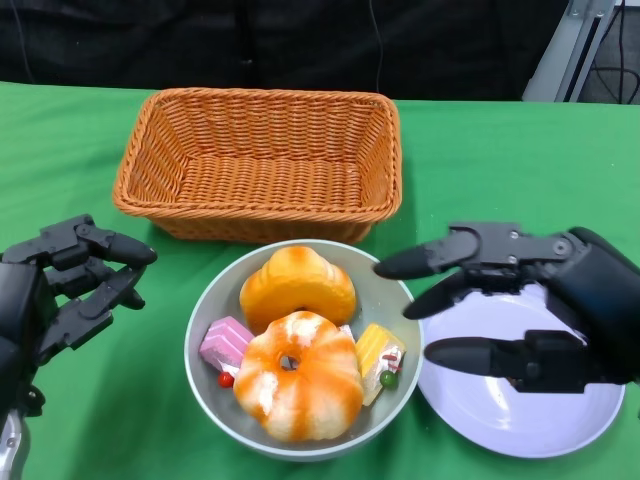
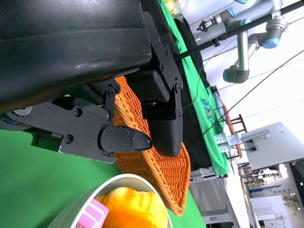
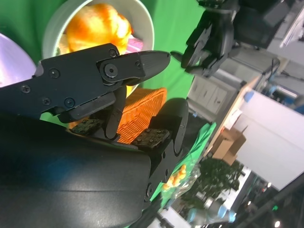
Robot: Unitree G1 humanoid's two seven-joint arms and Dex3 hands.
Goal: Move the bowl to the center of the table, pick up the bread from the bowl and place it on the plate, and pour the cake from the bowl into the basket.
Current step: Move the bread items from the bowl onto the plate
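A grey bowl point(image 1: 205, 330) sits in the middle of the green table, just in front of the wicker basket point(image 1: 262, 165). In it lie a round orange bread point(image 1: 297, 285), a ring-shaped orange-and-white bread point(image 1: 298, 378), a pink cake slice point(image 1: 226, 343) and a yellow cake slice point(image 1: 378, 358). A white plate point(image 1: 520, 410) lies to the bowl's right. My left hand point(image 1: 60, 285) hovers shut left of the bowl, apart from it. My right hand point(image 1: 520, 300) hangs open over the plate, fingers pointing at the bowl's right rim. The right wrist view shows the bowl point(image 3: 145, 23) and my left hand point(image 3: 209, 38).
The basket holds nothing and stands close behind the bowl. Green cloth point(image 1: 80, 130) lies bare to the left of the basket and at the far right. The left wrist view shows the basket point(image 2: 156, 166) and bowl rim point(image 2: 95, 197) beyond my fingers.
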